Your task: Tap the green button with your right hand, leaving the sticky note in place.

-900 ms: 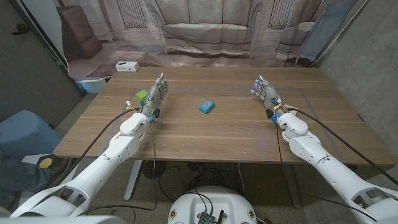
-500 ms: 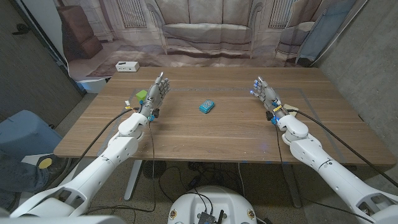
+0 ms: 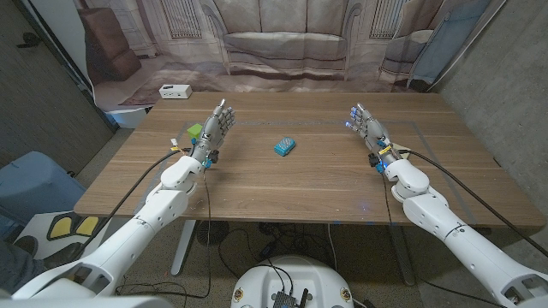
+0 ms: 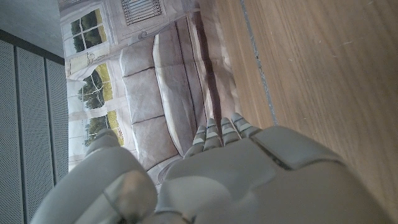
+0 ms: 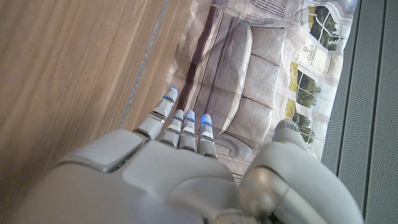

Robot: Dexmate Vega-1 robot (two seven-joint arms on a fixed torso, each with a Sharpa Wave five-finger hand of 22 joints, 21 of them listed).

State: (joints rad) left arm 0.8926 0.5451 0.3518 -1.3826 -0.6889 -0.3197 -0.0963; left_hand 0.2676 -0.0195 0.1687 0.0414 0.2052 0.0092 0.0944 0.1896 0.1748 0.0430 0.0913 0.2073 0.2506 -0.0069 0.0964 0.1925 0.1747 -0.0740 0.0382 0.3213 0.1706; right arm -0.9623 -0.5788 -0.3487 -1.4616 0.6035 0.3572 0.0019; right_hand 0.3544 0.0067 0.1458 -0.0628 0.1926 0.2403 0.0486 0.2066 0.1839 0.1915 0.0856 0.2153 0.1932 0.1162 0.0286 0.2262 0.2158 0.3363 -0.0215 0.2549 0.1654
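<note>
A small teal-green block [image 3: 285,146], apparently the button, sits on the wooden table [image 3: 291,184] near its middle. A lime-green piece [image 3: 195,130], possibly the sticky note, lies just left of my left hand [image 3: 215,128], partly hidden by it. That hand stands upright with fingers stretched and holds nothing; its palm side shows in the left wrist view [image 4: 249,180]. My right hand [image 3: 364,125] stands the same way at the table's right, well to the right of the teal block and holding nothing. Its palm side and blue-lit fingertips [image 5: 186,118] show in the right wrist view.
A white box [image 3: 175,91] stands at the table's back left corner. A small yellow and white bit [image 3: 175,143] lies by my left wrist. A printed sofa backdrop [image 3: 282,38] hangs behind the table. A white and yellow shape [image 3: 64,228] lies on the floor at lower left.
Both hands have stayed nearly where they were. A blue shape at the lower left has drawn back, uncovering the white and yellow shape on the floor.
</note>
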